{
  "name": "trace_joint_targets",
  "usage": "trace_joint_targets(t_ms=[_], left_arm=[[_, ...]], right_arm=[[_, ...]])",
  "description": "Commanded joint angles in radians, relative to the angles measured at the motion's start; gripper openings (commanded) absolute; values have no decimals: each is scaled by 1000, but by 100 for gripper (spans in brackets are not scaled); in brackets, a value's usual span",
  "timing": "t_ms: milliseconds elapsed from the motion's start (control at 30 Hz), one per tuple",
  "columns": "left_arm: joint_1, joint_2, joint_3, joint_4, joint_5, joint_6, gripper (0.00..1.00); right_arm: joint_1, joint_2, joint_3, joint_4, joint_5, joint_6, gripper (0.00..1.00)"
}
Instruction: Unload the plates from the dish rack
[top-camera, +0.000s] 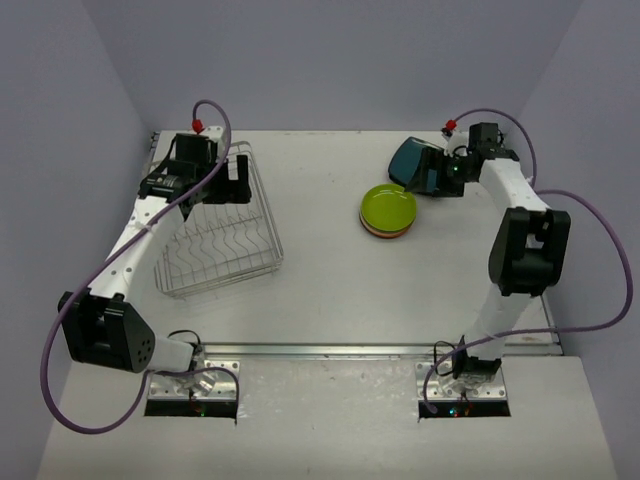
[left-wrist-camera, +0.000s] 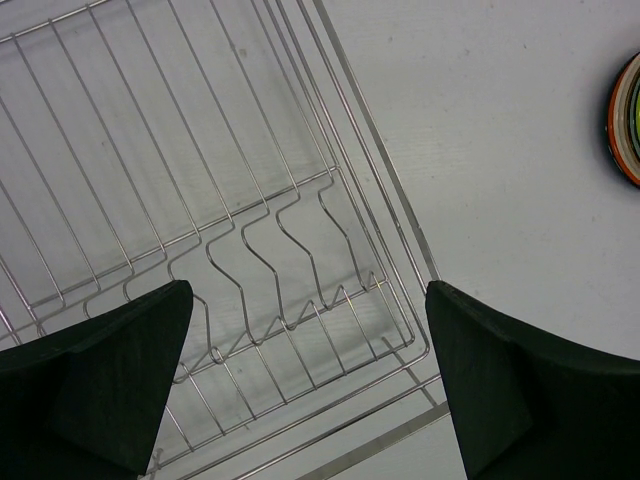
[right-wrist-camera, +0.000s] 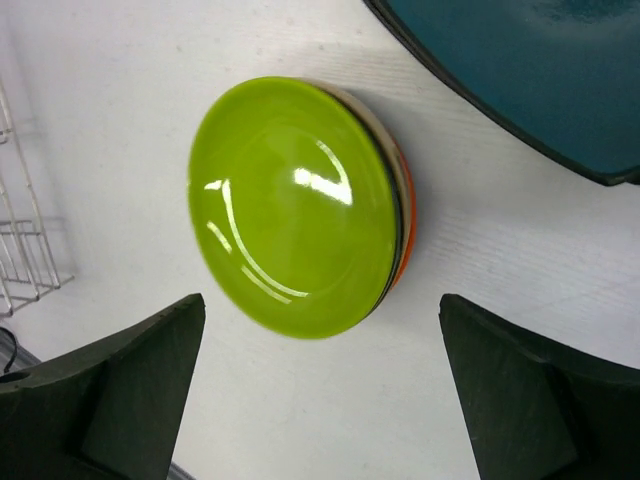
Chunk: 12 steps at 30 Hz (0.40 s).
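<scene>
One silver wire dish rack (top-camera: 222, 245) is seen on the left half of the white table (top-camera: 320, 290), with wavy divider wires running across its floor. The left gripper (top-camera: 222, 180) is held over the rack's far end. Its two fingers (left-wrist-camera: 110, 380) are spread wide, only rack wire is seen between them, and nothing is gripped.

A single stack of plates (top-camera: 388, 212) is set on the table right of centre, well apart from the rack. One green plate (right-wrist-camera: 295, 205) is laid on top. Below it three more rims are made out in the right wrist view: one cream, one black and one orange. Four plates are thus counted, though whether more are hidden within the stack cannot be told.

The right gripper (top-camera: 437, 180) is poised just beyond the stack. Its two fingers (right-wrist-camera: 120, 390) are likewise parted wide, with nothing pinched between them. One dark teal dish (top-camera: 408, 160) is shown just beside that gripper, on the far side of the stack. Whether it lies flat or is tilted cannot be told.

Two arms are pictured in all, bolted at the table's near edge. Each is trailed by one purple cable (top-camera: 48, 370).
</scene>
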Motion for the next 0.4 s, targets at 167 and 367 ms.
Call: trace_joint_targets(t_ms=[167,367], left_arm=[[5,-177,-117,155,-27,44,100],[3,-248,-196,195,-34,66,100]], right_arm=[[21,-558,-506,397,130,-117,99],[21,-743,-708,439,190,-153,99]])
